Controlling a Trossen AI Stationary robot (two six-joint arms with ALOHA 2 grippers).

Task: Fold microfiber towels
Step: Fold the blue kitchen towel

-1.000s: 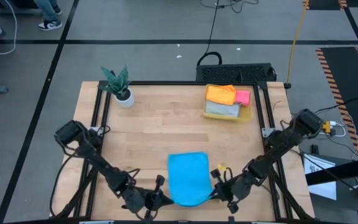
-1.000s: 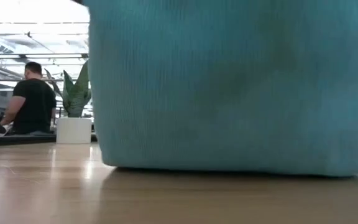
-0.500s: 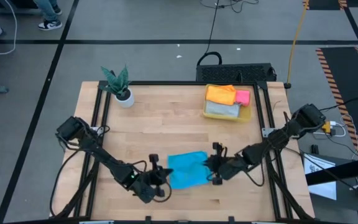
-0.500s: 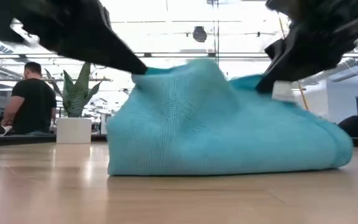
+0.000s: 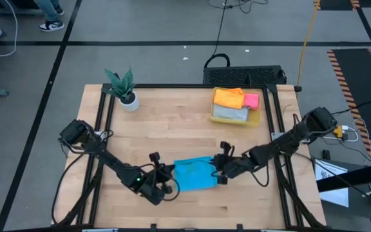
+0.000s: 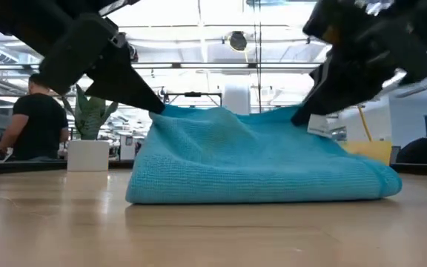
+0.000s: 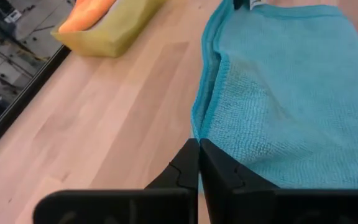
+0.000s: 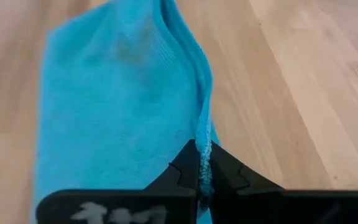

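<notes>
Both wrist views show claws pinching blue towel (image 5: 192, 174)

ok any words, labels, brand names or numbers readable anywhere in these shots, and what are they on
None can be read.
A small white tag shows at the edge of the blue towel by the right gripper, but any print on it is too blurred to read.
The yellow bin, the plant pot and the left gripper show no lettering.
</notes>
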